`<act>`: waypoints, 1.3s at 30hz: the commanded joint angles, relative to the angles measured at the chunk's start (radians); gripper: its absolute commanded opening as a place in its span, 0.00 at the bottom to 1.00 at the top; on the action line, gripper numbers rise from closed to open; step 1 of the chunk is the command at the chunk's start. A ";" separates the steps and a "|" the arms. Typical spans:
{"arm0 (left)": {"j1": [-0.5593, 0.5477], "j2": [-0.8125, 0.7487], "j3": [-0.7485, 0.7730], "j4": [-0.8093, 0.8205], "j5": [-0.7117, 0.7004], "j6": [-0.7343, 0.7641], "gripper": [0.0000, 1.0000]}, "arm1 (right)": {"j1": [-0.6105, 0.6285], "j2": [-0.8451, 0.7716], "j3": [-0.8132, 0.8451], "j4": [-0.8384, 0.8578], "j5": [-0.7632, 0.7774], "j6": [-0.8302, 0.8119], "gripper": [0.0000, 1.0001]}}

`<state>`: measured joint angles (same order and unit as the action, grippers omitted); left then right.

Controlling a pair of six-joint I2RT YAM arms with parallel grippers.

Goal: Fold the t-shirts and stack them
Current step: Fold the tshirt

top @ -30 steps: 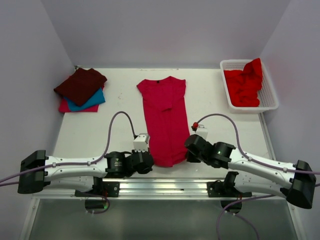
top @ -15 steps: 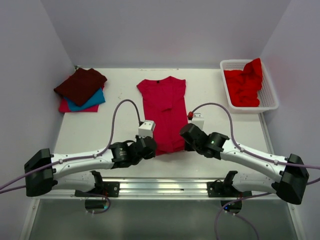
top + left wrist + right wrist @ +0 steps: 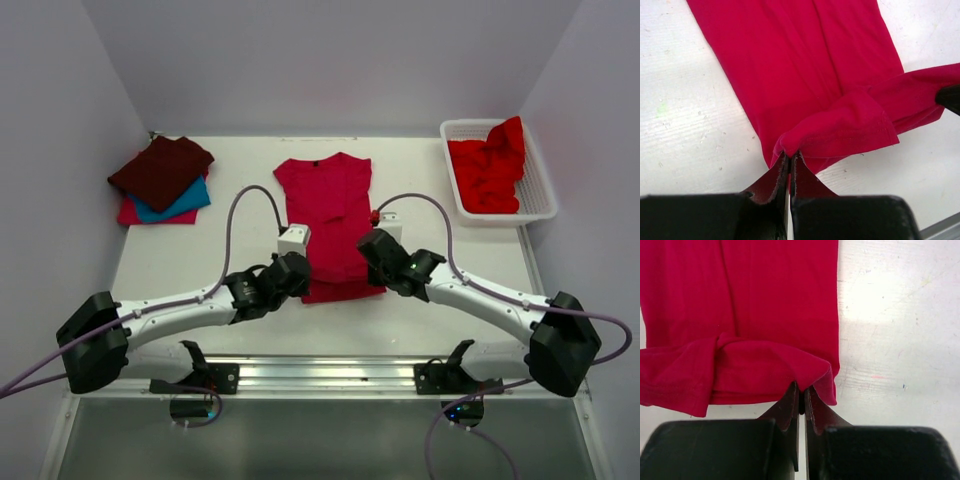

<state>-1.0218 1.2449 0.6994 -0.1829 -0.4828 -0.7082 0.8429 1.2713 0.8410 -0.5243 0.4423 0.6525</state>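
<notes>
1. Viewing from above, the crimson-pink t-shirt (image 3: 328,205) lies at mid-bench (image 3: 180,250) with its collar far. Its near hem is raised and doubled onto the body. The left arm (image 3: 180,315) and right arm (image 3: 480,298) each reach a lower corner. A folded stack (image 3: 160,180) sits far left, and a bright red t-shirt (image 3: 488,170) waits in the white basket (image 3: 548,195). The step in hand looks like the hem-to-collar fold, partly carried.
2. At the left wrist, the left fingers (image 3: 771,181) are clenched on the hem's left corner, with cloth pinched between them.
3. At the right wrist, the right fingers (image 3: 785,407) are likewise clenched on the right corner. The next move likely calls for releasing both corners. They would let go with the hem still short of the shoulders.
</notes>
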 commanded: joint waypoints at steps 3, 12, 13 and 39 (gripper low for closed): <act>0.058 0.044 0.012 0.118 0.013 0.070 0.00 | -0.056 0.085 0.087 0.087 -0.022 -0.079 0.00; 0.339 0.398 0.287 0.290 0.139 0.245 0.26 | -0.272 0.582 0.653 0.089 -0.093 -0.293 0.45; 0.374 0.453 0.364 0.275 0.156 0.265 0.55 | -0.281 0.649 0.755 -0.012 -0.061 -0.306 0.97; 0.418 0.119 -0.023 0.344 0.438 0.164 0.23 | -0.304 0.347 0.309 0.113 -0.138 -0.194 0.00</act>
<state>-0.5732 1.4353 0.7494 0.0788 -0.1257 -0.4984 0.5373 1.6478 1.2564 -0.4290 0.3950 0.3840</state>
